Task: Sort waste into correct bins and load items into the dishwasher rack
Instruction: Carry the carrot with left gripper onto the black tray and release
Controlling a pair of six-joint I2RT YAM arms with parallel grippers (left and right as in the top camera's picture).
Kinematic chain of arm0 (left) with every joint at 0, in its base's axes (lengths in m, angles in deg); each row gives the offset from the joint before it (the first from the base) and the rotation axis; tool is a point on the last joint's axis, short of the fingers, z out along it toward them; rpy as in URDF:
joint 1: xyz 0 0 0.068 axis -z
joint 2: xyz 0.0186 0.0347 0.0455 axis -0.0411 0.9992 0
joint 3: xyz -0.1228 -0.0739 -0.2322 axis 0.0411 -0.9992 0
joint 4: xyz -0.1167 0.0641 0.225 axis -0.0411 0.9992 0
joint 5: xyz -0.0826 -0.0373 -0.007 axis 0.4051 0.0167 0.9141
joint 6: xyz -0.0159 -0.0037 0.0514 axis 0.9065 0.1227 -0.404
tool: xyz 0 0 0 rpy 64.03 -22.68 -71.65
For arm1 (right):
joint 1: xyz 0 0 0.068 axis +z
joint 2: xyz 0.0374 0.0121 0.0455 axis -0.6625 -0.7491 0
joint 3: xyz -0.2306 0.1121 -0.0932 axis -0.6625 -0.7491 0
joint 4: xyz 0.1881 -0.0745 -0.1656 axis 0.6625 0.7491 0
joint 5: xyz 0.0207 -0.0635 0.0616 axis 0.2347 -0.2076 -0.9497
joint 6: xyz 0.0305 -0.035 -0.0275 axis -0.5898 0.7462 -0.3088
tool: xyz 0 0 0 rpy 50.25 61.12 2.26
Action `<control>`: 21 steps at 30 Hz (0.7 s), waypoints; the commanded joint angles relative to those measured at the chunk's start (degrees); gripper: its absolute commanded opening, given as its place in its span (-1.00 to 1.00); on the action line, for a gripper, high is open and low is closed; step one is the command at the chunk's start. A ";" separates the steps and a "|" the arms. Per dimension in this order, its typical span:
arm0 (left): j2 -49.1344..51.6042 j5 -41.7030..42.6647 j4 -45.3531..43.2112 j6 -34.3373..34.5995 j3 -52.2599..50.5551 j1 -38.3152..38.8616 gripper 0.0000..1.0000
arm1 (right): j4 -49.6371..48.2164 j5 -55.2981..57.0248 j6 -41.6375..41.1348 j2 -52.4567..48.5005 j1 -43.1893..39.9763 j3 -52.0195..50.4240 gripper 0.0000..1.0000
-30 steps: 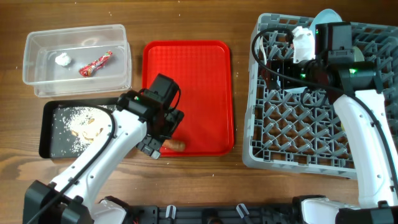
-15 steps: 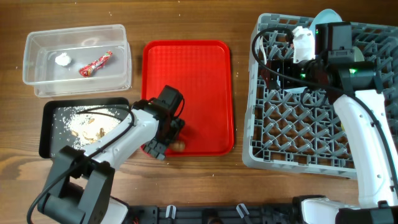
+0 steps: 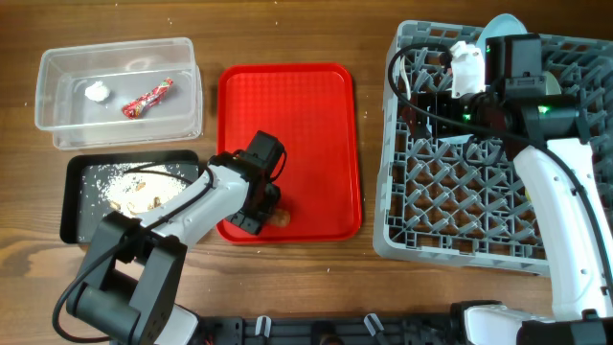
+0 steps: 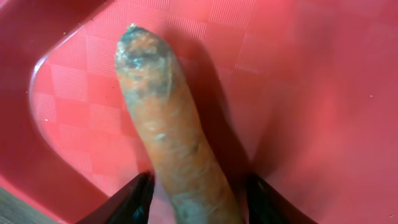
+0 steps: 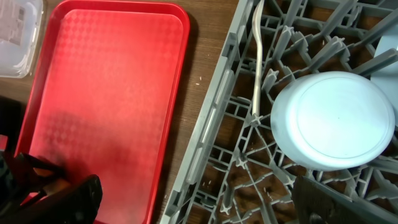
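Note:
An orange carrot piece (image 3: 279, 218) (image 4: 168, 124) lies in the near left corner of the red tray (image 3: 306, 115) (image 4: 298, 93). My left gripper (image 3: 266, 213) (image 4: 199, 202) is down over it, its two black fingers closing in on the carrot's sides. My right gripper (image 3: 436, 101) (image 5: 199, 205) hangs open above the left edge of the grey dishwasher rack (image 3: 460, 192) (image 5: 211, 124), holding nothing. An upturned white bowl (image 5: 339, 118) sits in the rack, and a thin white stick (image 5: 257, 56) lies across the rack's grid.
A clear bin (image 3: 48, 115) at the back left holds a red wrapper (image 3: 148, 96) and a white crumpled scrap (image 3: 96, 92). A black tray (image 3: 69, 196) with food scraps sits in front of it, just left of my left arm.
My left gripper has come down over the carrot and its jaws have closed in from wide open. The right arm has not moved.

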 commanded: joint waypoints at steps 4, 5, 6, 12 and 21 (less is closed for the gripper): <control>0.59 -3.34 -0.92 0.00 -0.66 -0.07 -0.37 | 0.07 -0.96 -0.44 -0.33 0.09 0.04 0.99; 0.59 -3.37 -1.53 -0.09 -0.66 -0.09 -0.42 | 0.09 -0.96 -0.44 -0.33 0.09 0.04 0.99; 0.59 -3.37 -1.75 -0.09 -0.61 -0.09 -0.42 | 0.13 -0.96 -0.42 -0.33 0.09 0.04 0.99; -2.05 -3.74 -2.19 -7.23 0.24 -3.52 -0.67 | 0.15 -0.96 -0.42 -0.33 0.09 0.04 0.99; -21.11 -4.72 -2.12 -31.43 1.66 -17.59 -0.62 | 0.15 -0.94 -0.42 -0.33 0.09 0.04 0.99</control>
